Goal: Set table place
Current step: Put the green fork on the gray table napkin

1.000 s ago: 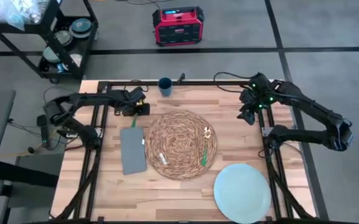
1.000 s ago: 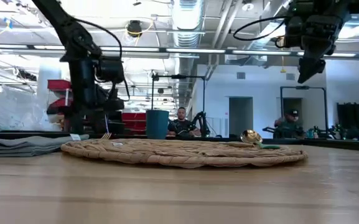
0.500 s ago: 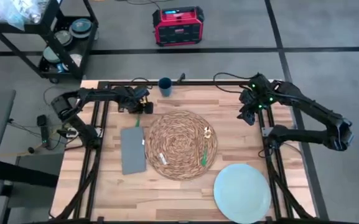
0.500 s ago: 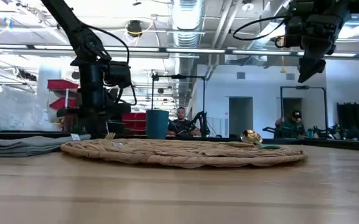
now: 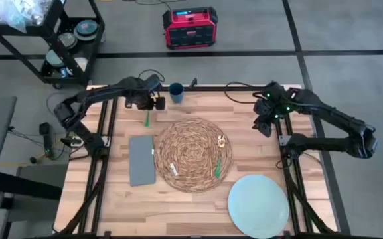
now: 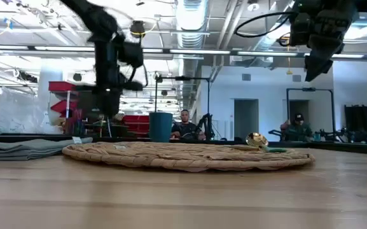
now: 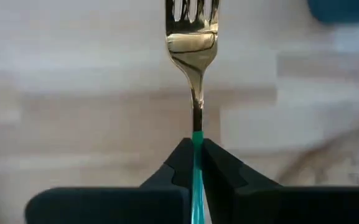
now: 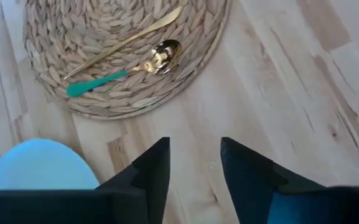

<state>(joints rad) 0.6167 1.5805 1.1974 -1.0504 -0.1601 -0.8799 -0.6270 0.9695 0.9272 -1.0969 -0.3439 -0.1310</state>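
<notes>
Left gripper (image 7: 195, 163): I've clamped the gold, teal-handled fork (image 7: 193, 37), airborne near the tabletop's far-left corner.
Right gripper (image 8: 195, 163): released, idle.
Remaining: pale-blue round plate (image 5: 258, 206) sits off the woven straw placemat (image 5: 192, 154).

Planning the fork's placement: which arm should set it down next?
Left: its claw is already shut on the fork, above the table by the napkin. The right claw hangs open, empty.

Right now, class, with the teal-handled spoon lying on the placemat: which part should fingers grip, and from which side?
I'd grip the spoon by its teal handle, coming straight down from above and pinching across it. It lies flat on the placemat, so only the top is free; the handle is straight and narrow, the gold bowl rounded.
</notes>
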